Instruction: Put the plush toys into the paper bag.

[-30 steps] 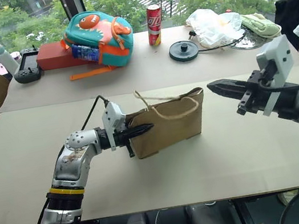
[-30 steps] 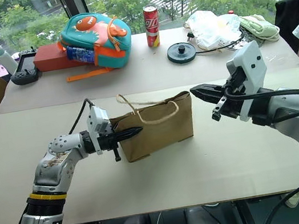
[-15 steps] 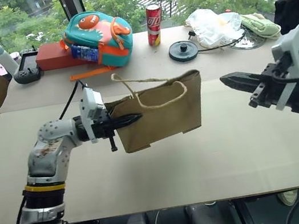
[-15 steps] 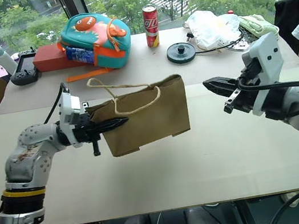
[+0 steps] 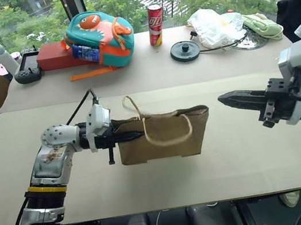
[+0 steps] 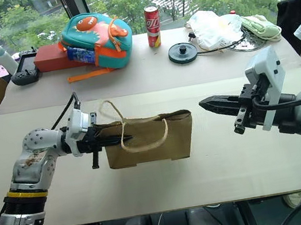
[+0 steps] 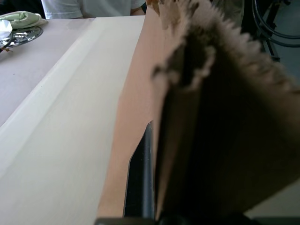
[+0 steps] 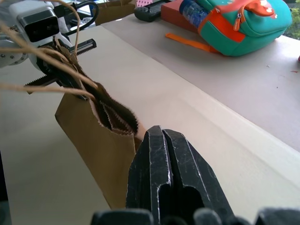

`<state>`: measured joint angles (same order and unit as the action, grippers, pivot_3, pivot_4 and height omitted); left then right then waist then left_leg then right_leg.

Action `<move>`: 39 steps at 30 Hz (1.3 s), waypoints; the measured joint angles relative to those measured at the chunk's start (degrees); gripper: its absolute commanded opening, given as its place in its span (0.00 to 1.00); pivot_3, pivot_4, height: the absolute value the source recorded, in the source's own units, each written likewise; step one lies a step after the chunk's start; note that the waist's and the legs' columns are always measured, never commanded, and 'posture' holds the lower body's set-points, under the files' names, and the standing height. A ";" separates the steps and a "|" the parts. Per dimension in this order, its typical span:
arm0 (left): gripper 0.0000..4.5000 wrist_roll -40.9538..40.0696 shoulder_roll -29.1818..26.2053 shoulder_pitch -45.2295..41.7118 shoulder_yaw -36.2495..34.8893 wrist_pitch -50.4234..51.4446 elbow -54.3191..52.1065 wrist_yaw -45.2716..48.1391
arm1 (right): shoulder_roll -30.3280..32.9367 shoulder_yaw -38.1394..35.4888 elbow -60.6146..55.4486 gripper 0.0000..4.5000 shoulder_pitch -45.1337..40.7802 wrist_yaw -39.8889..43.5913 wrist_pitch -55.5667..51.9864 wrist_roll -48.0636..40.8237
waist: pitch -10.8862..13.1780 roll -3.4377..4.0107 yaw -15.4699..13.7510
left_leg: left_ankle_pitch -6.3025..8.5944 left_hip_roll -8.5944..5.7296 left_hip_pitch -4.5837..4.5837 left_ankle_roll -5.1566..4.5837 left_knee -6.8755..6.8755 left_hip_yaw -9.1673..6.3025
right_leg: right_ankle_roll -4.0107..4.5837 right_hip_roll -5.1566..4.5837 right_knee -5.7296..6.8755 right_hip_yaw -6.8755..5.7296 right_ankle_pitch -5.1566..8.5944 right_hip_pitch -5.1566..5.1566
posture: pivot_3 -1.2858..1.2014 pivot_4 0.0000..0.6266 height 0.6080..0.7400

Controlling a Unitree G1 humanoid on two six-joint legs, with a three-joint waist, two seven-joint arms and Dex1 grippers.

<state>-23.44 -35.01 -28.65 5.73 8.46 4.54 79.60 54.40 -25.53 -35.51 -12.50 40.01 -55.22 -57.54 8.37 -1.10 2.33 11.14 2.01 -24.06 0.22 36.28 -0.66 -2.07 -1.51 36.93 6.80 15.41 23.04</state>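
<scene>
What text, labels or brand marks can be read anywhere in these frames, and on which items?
Red can: white script lettering down its side, too small to read.
Bottle in the teal backpack side pocket: blue label, print illegible.
Paper bag: plain, no print visible.
Nothing else carries legible text.

Pale beige table (image 5: 169,188), a seam running across it between a near and a far panel. Far panel, by the window: teal and orange backpack (image 5: 98,33) lying partly on a red box (image 5: 56,56), black controller (image 5: 27,70), red soda can (image 5: 155,25) (upright), black round disc (image 5: 184,51) with cable, white plastic bag (image 5: 214,25), pale green cloth (image 5: 262,24).
</scene>
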 measured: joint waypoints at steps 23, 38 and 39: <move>0.98 2.12 -2.35 1.18 1.61 4.29 0.19 -0.25 | 0.43 1.18 0.06 0.00 -0.28 -0.32 0.35 0.67 | 0.00 0.00 0.04 | 0.00 0.01 0.01 0.00 0.02 -0.01 | -0.01 0.01 0.04 -0.01 0.01 0.00 | 0.52 0.24 0.95; 0.98 -15.08 -21.68 -2.62 -11.09 32.14 -11.16 2.02 | 3.46 3.24 0.30 0.00 0.75 3.07 2.26 4.98 | 0.01 -0.01 0.22 | 0.00 0.05 0.06 0.00 -0.02 0.04 | -0.40 0.02 0.06 -0.01 0.27 0.03 | 0.52 0.24 0.95; 0.98 -15.33 -23.15 -2.61 -11.51 32.91 -10.31 3.06 | 3.84 3.35 0.30 0.00 0.75 3.72 2.28 4.99 | 0.01 -0.01 0.23 | 0.00 0.06 0.07 0.00 -0.02 0.05 | -0.40 0.02 0.06 -0.01 0.27 0.03 | 0.52 0.24 0.95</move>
<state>-38.77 -58.15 -31.27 -5.78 41.38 -5.77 82.66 58.24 -22.17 -35.20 -11.75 43.74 -52.95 -52.55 8.37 -1.10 2.56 11.14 2.07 -23.98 0.22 36.26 -0.61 -2.46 -1.49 36.99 6.79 15.68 23.07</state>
